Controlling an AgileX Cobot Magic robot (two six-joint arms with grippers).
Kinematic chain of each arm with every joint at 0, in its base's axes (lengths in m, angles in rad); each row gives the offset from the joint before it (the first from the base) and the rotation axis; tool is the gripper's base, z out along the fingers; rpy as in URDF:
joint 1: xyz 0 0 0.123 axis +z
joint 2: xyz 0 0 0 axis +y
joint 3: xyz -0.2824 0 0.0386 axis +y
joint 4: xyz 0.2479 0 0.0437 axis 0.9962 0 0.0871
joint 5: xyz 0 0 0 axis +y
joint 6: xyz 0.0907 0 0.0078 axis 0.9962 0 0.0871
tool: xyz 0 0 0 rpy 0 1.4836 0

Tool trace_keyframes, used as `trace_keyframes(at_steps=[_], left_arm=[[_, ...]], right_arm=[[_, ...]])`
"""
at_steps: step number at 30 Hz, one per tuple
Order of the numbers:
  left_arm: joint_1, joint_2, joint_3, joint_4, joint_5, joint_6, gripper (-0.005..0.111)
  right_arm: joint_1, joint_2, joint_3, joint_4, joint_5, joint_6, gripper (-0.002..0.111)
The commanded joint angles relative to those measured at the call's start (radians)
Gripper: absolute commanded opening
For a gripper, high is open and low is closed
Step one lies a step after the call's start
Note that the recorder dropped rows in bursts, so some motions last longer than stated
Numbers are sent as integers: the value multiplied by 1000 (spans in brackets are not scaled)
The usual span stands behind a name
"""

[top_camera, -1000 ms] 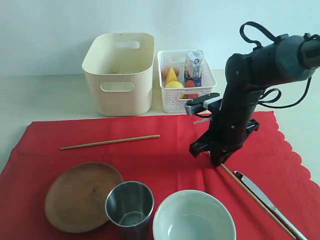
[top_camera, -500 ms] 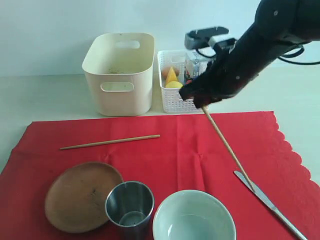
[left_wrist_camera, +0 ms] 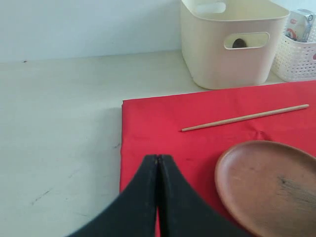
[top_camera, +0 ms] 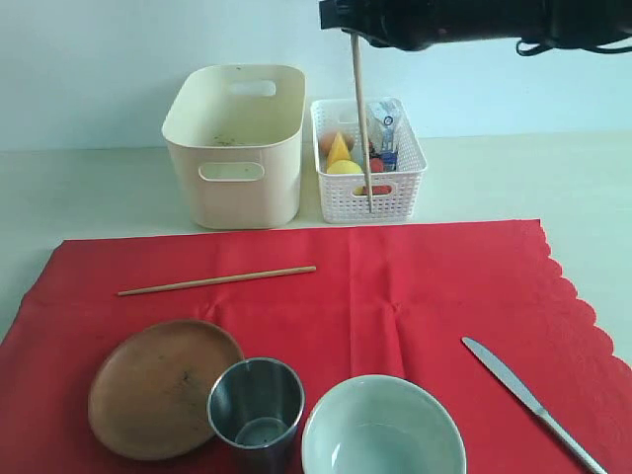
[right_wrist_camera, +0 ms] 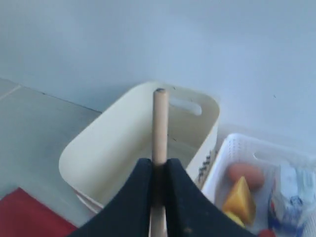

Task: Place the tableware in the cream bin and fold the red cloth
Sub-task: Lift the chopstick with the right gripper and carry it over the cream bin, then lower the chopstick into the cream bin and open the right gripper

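**Up high by the white basket (top_camera: 395,188), my chopstick (top_camera: 362,128) must go left to the cream bin (top_camera: 237,148)**

Close to the front, the bowl (top_camera: 383,430), cup (top_camera: 257,400), plate (top_camera: 163,385) and knife (top_camera: 523,390) sit on the red cloth (top_camera: 395,286). My left claw (left_wrist_camera: 158,163) is low by the cloth's edge, pinched closed with nothing in it. Farther back, a second chopstick (top_camera: 217,280) lies flat on the cloth.

Farthest back, my right claw (right_wrist_camera: 158,168) is up high, squeezing the chopstick tight. The stick hangs straight up and down. Its low tip looks to be at the basket, not the bin. The bin stands just beside the basket, toward my left side. I think I must slide the stick that way, over the bin's open top, then let go.
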Motion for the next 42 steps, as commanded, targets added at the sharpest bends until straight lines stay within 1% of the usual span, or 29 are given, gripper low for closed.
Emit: trace_keyframes(at_steps=[1, 5, 8, 10, 11, 17, 24, 28, 42], left_arm=[[3, -6, 3, -2, -4, -2, 0], [3, -6, 3, -2, -4, -2, 0], [3, -6, 3, -2, -4, -2, 0], [3, -6, 3, -2, -4, -2, 0], [3, -6, 3, -2, -4, -2, 0], [3, -6, 3, -2, -4, -2, 0], [3, -6, 3, -2, -4, -2, 0], [3, -6, 3, -2, -4, -2, 0], [3, -6, 3, -2, -4, -2, 0]], right_arm=[[3, 76, -138, 120, 140, -249, 0], [3, 141, -243, 176, 218, -368, 0], [3, 184, -304, 270, 272, -489, 0], [3, 214, -328, 370, 312, -607, 0], [3, 223, -334, 388, 323, -655, 0], [3, 264, -351, 388, 365, -832, 0], [1, 265, -351, 388, 422, -841, 0], [1, 265, -351, 388, 543, -839, 0], [3, 266, -351, 388, 547, -839, 0]])
